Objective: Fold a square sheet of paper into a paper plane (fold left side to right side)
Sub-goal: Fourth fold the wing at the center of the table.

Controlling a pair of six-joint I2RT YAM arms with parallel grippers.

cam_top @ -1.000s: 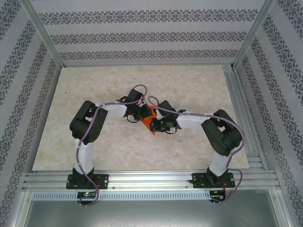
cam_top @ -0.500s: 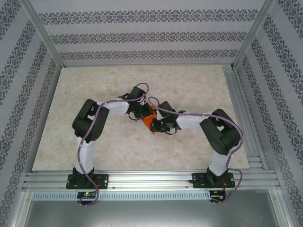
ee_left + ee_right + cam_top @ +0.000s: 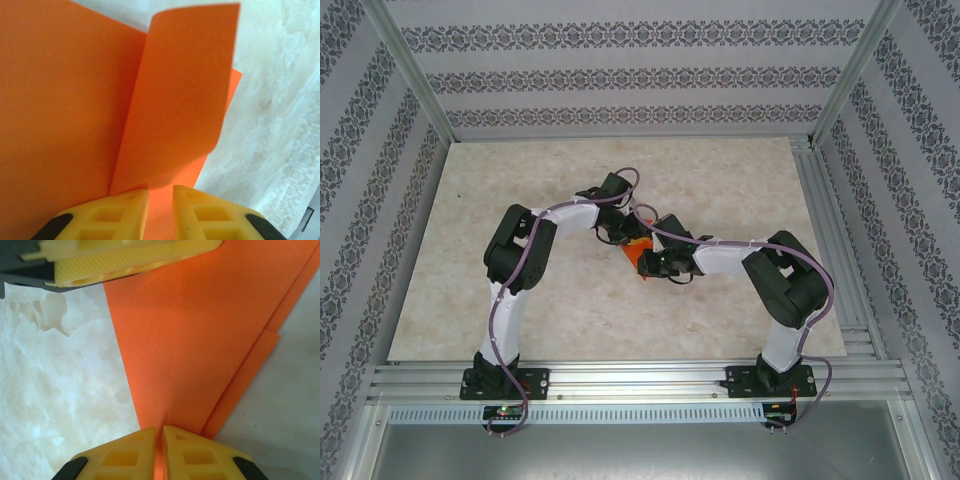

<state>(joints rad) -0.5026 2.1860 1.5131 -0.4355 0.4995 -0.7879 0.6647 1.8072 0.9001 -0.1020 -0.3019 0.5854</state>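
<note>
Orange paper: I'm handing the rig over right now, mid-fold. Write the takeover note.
Right gripper: shut on the pointed end of the orange paper.
Left gripper: jaws close together at the foot of a raised flap; whether they pinch it is unclear.
Paper: lies mid-table, between the two arms.
Done: creased into a layered wedge, one flap lifted.
Left: lay the flap over, press the crease, finish the plane.

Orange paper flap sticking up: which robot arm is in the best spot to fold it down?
Left, probably. The left gripper sits at the foot of the raised flap of the orange paper, jaws slightly apart. The right gripper looks busy, closed on the paper's pointed tip.
</note>
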